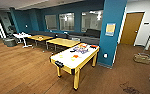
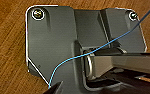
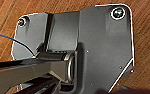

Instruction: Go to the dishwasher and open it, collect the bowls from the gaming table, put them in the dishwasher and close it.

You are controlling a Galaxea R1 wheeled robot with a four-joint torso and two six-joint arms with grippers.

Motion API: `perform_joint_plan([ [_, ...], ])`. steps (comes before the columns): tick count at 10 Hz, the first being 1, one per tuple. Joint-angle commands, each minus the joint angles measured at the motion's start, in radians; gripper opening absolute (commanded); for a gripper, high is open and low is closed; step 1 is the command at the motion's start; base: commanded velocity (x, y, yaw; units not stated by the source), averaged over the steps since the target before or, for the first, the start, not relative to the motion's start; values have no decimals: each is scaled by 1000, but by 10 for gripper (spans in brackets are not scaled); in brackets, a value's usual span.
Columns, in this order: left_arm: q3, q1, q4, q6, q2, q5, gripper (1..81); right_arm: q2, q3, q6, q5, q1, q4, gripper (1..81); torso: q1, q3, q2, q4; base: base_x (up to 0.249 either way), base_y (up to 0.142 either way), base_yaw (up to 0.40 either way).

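Four yellow wooden legs carry the long white-topped gaming table [image 1: 74, 58], strewn with colourful patches and small things, beside a teal square pillar [image 1: 113, 32] on plank flooring; both pincers' state: cannot tell

The gaming table [image 1: 66, 58] stood on the wooden floor just beside a teal pillar, one short end towards the camera and its length running away to the right. It had a white top, yellow sides and yellow legs, with a dark fitting at the near end. Colourful flat things lay strewn over the far half of the top, among them a bluish patch near the middle and orange and yellow pieces closer in. Whether any of these were bowls could not be told from here.
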Motion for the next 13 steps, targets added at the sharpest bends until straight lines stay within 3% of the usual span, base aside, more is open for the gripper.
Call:
perform_joint_plan([
  [1,1,-46,-5,2,0,51,811,1,4,-1,-51,51,-4,811,0,0,0,0,148,62,0],
  [13,1,-44,-5,2,0,54,811,4,6,-4,-53,51,-4,811,0,0,0,0,143,80,0],
])
